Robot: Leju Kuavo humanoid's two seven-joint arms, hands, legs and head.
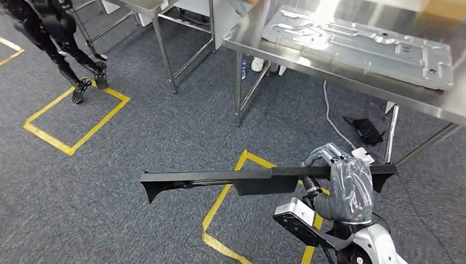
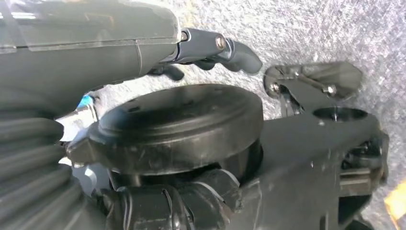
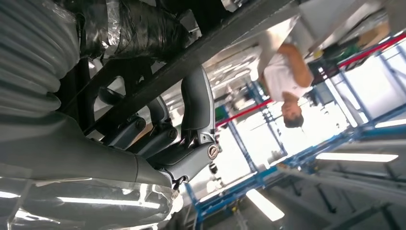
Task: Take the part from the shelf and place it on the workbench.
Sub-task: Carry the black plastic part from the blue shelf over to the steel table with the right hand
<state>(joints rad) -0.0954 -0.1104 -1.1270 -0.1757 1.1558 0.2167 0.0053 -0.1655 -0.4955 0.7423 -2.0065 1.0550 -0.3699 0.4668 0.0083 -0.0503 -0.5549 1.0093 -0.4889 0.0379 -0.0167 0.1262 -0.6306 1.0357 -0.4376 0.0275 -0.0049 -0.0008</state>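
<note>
The right hand [image 1: 348, 184], low on the right of the head view, grips a long black part [image 1: 220, 179] with its fingers [image 1: 324, 154] wrapped over the top edge. The part lies roughly level over the carpet, reaching far out to the left of the hand, with a short stub past it on the right. In the right wrist view the fingers [image 3: 196, 103] curl round the dark bar of the part [image 3: 225, 36], and a person [image 3: 287, 76] in a white top stands beyond.

The left hand [image 2: 210, 50] hangs over the grey carpet [image 2: 311, 28] with its fingers curled in and nothing between them.

Under the part, yellow tape [image 1: 220, 203] marks a box on the floor; a second taped box [image 1: 77, 121] lies farther left. Beyond stands the steel desk [image 1: 351, 80], carrying a flat silver metal plate [image 1: 357, 44]. A white cable [image 1: 332, 118] trails on the floor beneath it.
</note>
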